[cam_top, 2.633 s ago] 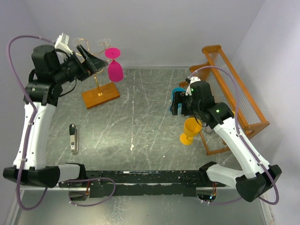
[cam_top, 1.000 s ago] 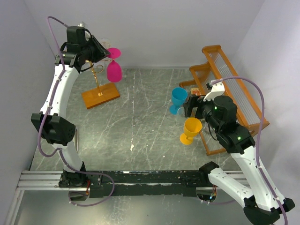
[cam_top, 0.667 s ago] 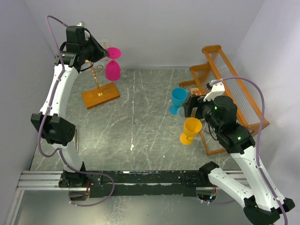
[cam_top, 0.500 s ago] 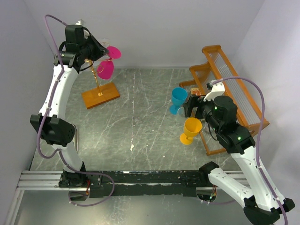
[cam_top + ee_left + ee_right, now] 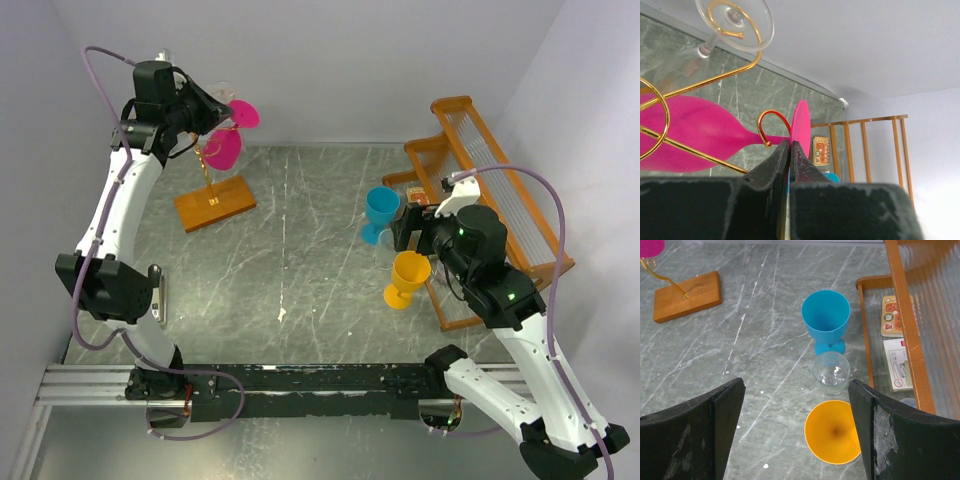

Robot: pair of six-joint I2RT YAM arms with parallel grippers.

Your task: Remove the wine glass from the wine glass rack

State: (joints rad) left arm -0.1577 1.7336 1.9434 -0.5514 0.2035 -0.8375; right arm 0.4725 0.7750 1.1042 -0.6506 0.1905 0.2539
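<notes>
The pink wine glass (image 5: pixel 225 148) hangs tilted from a scrolled arm of the gold wire wine glass rack (image 5: pixel 207 172), whose wooden base (image 5: pixel 215 203) sits at the table's back left. My left gripper (image 5: pixel 222 118) is up beside the rack top, shut on the thin edge of the glass's pink foot (image 5: pixel 801 125). In the left wrist view the left gripper (image 5: pixel 790 145) pinches that disc just past a gold hook (image 5: pixel 771 116). My right gripper (image 5: pixel 796 385) hovers open above the cups at the right, holding nothing.
A clear wine glass (image 5: pixel 735 22) hangs on another arm of the rack. A blue goblet (image 5: pixel 825 317), a small clear glass (image 5: pixel 832 371) and an orange goblet (image 5: pixel 834 437) stand under the right gripper. A larger orange wooden rack (image 5: pixel 500 190) lines the right wall.
The left jaws closed onto the pink glass's foot. The glass's bowl swung left and tilted, and the left arm shifted slightly right. The right arm rose and shifted slightly sideways.
</notes>
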